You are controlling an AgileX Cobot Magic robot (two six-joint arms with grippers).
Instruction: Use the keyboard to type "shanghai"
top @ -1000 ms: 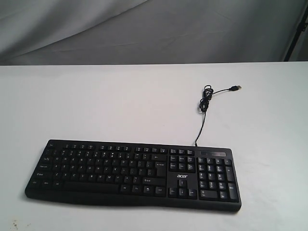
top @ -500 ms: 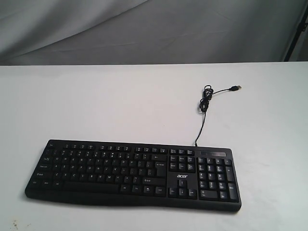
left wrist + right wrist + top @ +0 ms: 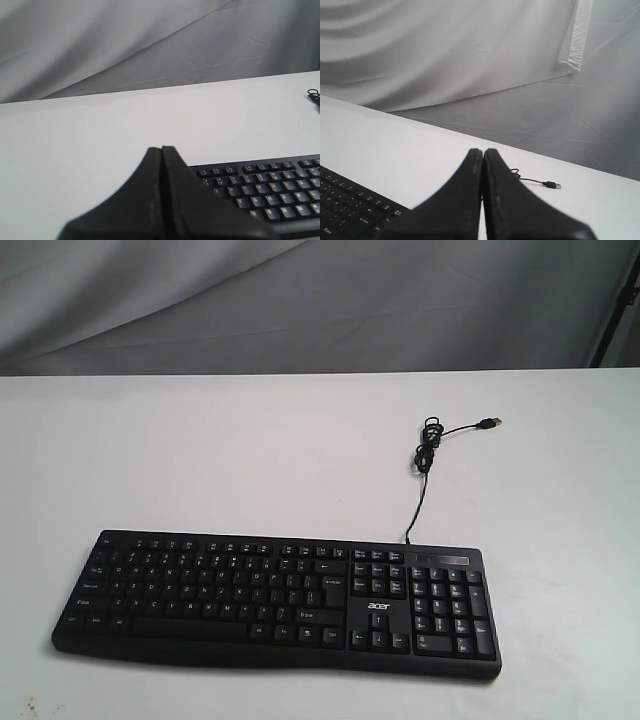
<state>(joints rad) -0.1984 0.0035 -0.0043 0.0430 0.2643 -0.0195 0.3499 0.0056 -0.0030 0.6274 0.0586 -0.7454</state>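
Your keyboard [image 3: 275, 600] lies flat on the white worktop [image 3: 200, 460], stretching across the lower part of the exterior frame from the left to right of centre. Its thin cable [image 3: 421, 495] runs up from the back edge to a small coil, ending at the USB plug [image 3: 490, 423] in the right half. A grey cloth backdrop [image 3: 300, 300] fills the top, with a dark stand [image 3: 612, 310] in the upper right corner. The hands show only in the wrist views. The left hand [image 3: 161, 150] is clenched on nothing, with key rows beside it. The right hand [image 3: 483, 151] is clenched on nothing too, with the plug beyond it.
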